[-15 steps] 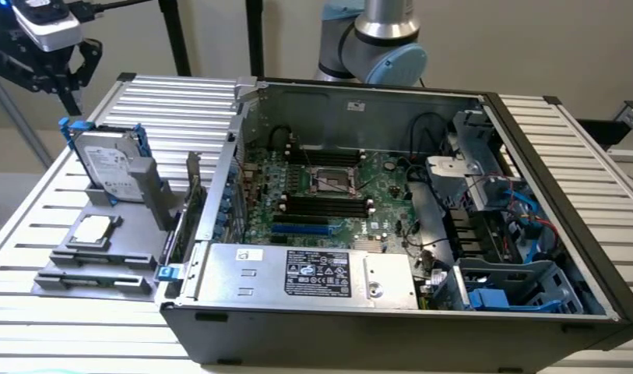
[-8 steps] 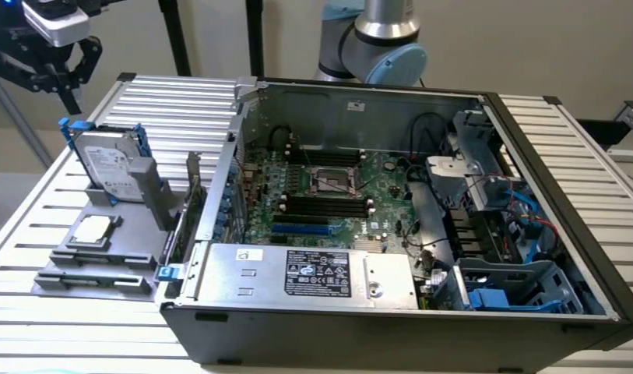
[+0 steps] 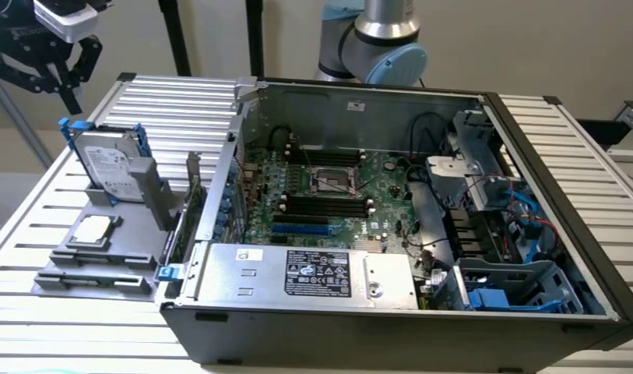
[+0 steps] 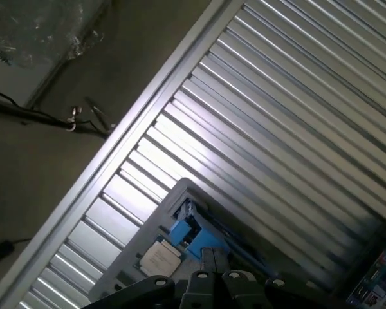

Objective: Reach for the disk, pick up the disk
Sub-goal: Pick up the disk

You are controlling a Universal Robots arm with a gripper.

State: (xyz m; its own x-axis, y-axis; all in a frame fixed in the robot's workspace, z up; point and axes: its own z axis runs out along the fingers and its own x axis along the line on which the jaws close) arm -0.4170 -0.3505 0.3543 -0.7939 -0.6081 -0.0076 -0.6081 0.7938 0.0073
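Neither the reach nor the pickup is done: my fingers (image 3: 65, 92), pressed shut and empty, hang high over the table (image 3: 181, 97), well apart from the disk (image 3: 110, 167), which stands upright in its grey holder (image 3: 139, 204), at five o'clock from me in the exterior view.

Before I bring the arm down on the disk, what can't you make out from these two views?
- Label print on the disk: exterior view, too small to read.
- Lower end of the disk: exterior view, hidden inside the grey holder.
- Faces of the disk: wrist view, seen edge-on and partly covered by the gripper.
- Upper part of the gripper: exterior view, cut off by the top edge.
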